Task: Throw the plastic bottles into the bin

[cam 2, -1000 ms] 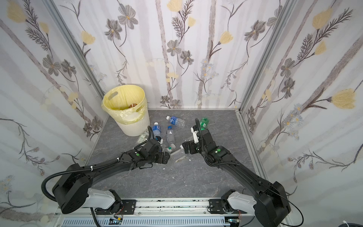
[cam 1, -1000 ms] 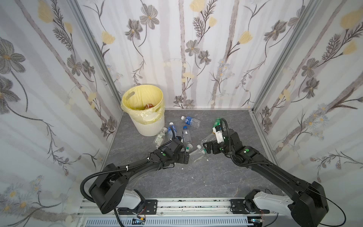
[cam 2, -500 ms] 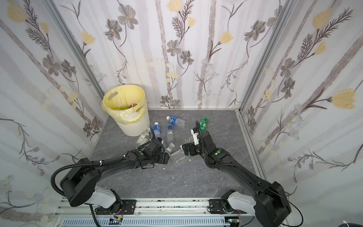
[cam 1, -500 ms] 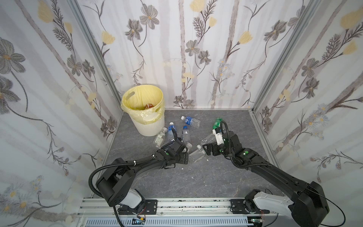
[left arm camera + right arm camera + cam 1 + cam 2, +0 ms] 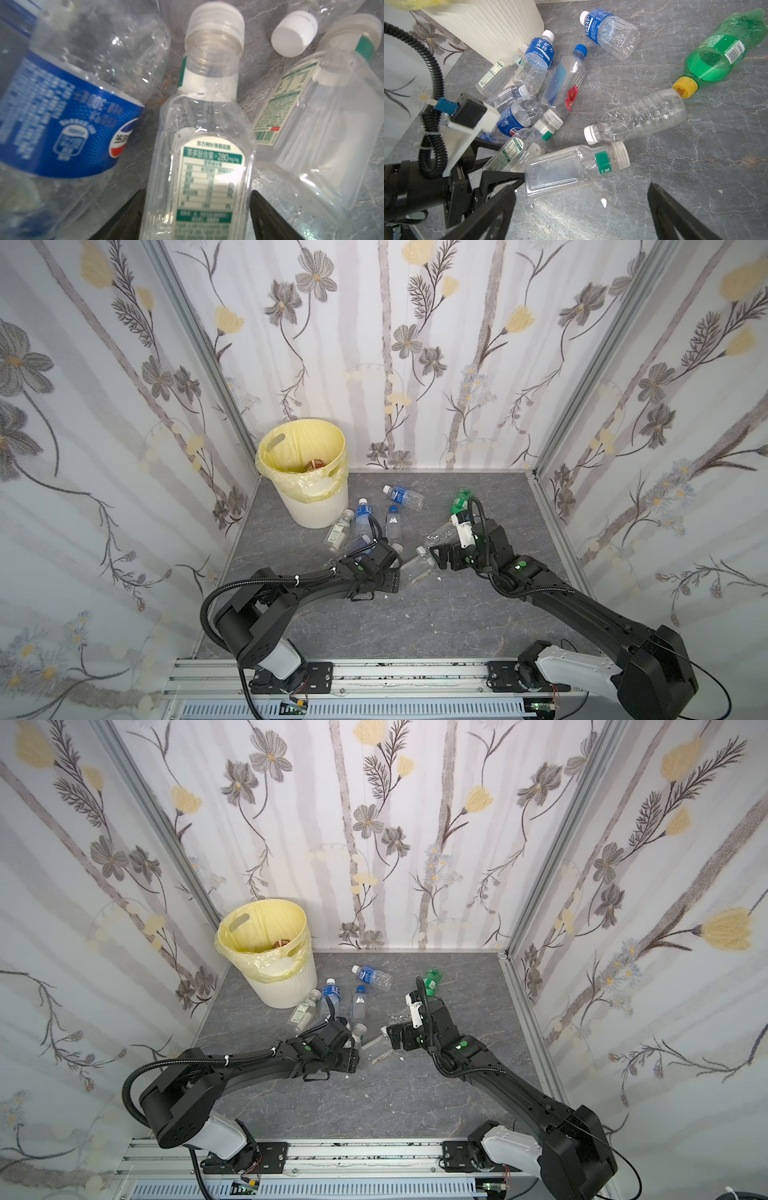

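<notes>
Several plastic bottles lie on the grey floor beside the cream bin (image 5: 309, 510), which has a yellow bag liner. My left gripper (image 5: 197, 191) is shut on a clear bottle (image 5: 207, 116) with a green-and-white label, its fingers against both sides; in a top view the left gripper (image 5: 392, 568) covers most of it. My right gripper (image 5: 582, 187) is open over bare floor, with a flat clear bottle (image 5: 571, 168) just ahead of it. In a top view the right gripper (image 5: 438, 562) faces the left one. A green bottle (image 5: 720, 58) and a ribbed clear bottle (image 5: 639, 118) lie beyond it.
Floral walls close in on three sides, and a metal rail (image 5: 374, 672) runs along the front. Blue-labelled bottles (image 5: 363, 516) lie to the right of the bin. Something red-orange (image 5: 313, 464) lies inside the bin. Small white scraps (image 5: 603, 202) dot the floor.
The left gripper's jaws have narrowed onto the clear bottle, and the left arm's elbow has shifted slightly. The right arm has stayed put with its jaws wide.
</notes>
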Motion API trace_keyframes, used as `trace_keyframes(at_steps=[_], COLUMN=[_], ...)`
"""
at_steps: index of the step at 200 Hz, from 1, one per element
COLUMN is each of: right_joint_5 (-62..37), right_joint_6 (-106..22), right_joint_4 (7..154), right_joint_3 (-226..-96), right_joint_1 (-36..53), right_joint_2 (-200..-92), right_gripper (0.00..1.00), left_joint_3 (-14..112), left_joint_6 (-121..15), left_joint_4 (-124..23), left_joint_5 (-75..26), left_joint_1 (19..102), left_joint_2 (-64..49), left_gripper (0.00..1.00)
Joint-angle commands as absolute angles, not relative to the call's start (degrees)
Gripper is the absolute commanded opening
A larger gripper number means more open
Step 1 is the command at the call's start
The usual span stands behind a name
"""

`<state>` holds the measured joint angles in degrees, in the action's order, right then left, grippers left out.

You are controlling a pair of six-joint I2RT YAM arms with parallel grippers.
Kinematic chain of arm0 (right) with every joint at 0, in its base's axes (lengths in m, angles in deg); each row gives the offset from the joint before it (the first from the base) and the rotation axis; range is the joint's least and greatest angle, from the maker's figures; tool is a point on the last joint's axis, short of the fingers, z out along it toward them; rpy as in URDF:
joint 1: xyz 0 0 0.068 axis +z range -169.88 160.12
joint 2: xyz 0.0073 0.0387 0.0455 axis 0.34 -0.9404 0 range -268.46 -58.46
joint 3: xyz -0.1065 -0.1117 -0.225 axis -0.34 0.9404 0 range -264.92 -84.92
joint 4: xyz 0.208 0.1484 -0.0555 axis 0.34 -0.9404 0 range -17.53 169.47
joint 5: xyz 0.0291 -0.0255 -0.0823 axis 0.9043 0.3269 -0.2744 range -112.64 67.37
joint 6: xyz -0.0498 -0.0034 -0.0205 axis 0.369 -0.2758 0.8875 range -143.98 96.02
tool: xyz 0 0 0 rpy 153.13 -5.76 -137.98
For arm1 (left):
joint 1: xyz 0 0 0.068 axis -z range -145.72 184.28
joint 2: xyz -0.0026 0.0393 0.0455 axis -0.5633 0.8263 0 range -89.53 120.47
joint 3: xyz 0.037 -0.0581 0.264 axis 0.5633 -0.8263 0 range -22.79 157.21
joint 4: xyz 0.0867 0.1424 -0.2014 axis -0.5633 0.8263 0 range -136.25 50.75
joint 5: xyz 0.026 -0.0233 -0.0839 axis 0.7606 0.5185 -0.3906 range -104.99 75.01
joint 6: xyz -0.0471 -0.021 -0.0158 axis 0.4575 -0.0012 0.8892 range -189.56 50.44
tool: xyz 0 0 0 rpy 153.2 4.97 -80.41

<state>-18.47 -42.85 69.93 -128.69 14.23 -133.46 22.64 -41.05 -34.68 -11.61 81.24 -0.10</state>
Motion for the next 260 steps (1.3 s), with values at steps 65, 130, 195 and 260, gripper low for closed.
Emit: trace_keyframes(at_steps=[65,130,195,260], right_joint_5=[-15.5,-13.9,-12.4,-7.6], right_joint_6=[-43.0,-43.6,-48.7,-58.1], right_joint_4=[74.6,75.8,76.4,80.9], right_joint_3=[-125.9,-125.4,-127.4,-133.7], right_joint_1=[14.4,14.6,14.7,12.9], right_joint_2=[-133.3,-133.8,-135.8,-141.1], right_gripper=[1.00,1.00,1.00,0.99], left_joint_3=[22.6,23.2,26.0,28.3], left_joint_6=[-40.6,-41.5,-43.3,-46.3], left_joint_4=[-34.6,-34.0,-33.7,-34.2], left_joint_5=[-8.6,-8.8,-9.4,-9.6], left_joint_1=[82.1,82.0,82.0,82.1], left_joint_2=[0.8,-1.5,-6.0,-11.3], left_gripper=[0.61,0.53,0.53,0.53])
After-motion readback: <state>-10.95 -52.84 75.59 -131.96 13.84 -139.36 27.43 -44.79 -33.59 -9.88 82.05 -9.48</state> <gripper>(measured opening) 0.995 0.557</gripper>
